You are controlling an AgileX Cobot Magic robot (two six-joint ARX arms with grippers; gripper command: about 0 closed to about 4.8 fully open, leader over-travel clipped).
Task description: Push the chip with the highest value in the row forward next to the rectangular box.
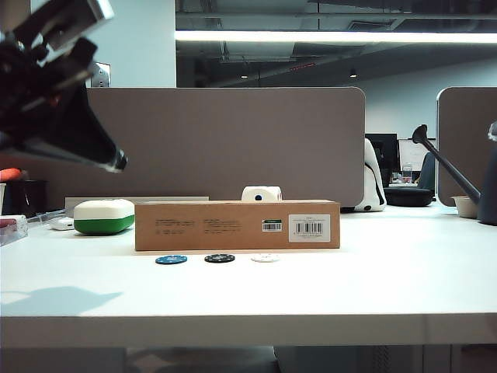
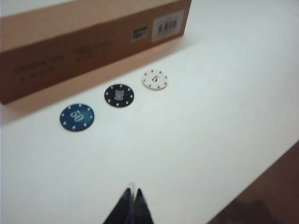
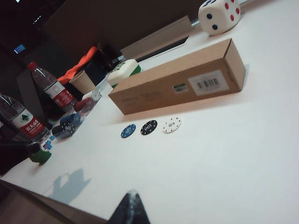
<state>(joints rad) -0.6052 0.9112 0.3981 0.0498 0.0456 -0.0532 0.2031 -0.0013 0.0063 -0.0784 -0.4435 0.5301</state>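
Three chips lie in a row on the white table in front of the rectangular box (image 1: 237, 225): blue (image 1: 171, 259), black (image 1: 220, 258), white (image 1: 265, 257). The black chip (image 2: 119, 95) reads 100, the blue one (image 2: 77, 117) reads 50 and the white one (image 2: 154, 80) reads 5. A small gap separates the black chip (image 3: 149, 127) from the box (image 3: 177, 79). My left gripper (image 2: 132, 191) is shut and empty, raised high at the left (image 1: 116, 162), well short of the chips. My right gripper (image 3: 132, 193) is shut and empty, above the table's near part.
A white-and-green rounded case (image 1: 104, 216) sits left of the box, and a large white die (image 3: 219, 15) lies behind it. Bottles (image 3: 51, 88), a paper cup (image 3: 84, 81) and clutter crowd the far left. The table's front edge (image 1: 248, 330) lies close behind the grippers.
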